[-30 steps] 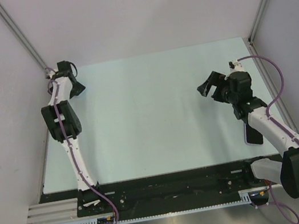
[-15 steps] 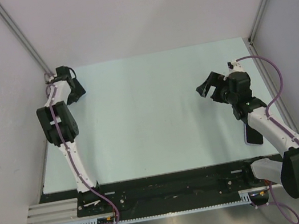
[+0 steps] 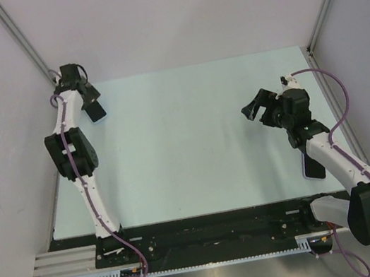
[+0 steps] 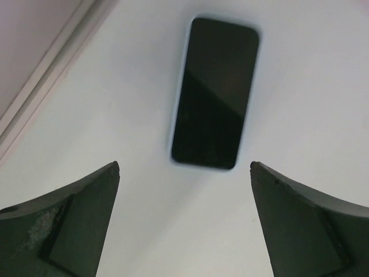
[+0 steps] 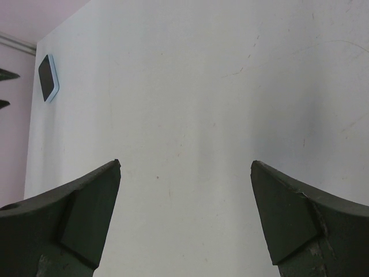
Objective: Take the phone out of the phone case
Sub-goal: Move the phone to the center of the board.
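Left wrist view: a glossy black phone in a thin pale-blue case (image 4: 214,92) lies flat, screen up, on the pale-green counter (image 3: 186,145), near its far left corner. The blue rim showing around the glass suggests the phone has not yet been taken out, so the whole separation appears left to do. Just short of the phone, the left arm's fingers (image 4: 184,165) hang spread wide above the counter, holding nothing and touching neither phone nor case. Well away from the phone, across the counter, the right arm's fingers (image 5: 185,164) also stand wide apart and empty. Farther from the phone, a dark rounded slab (image 3: 312,166) lies partly hidden under the right arm; what it is cannot be told.
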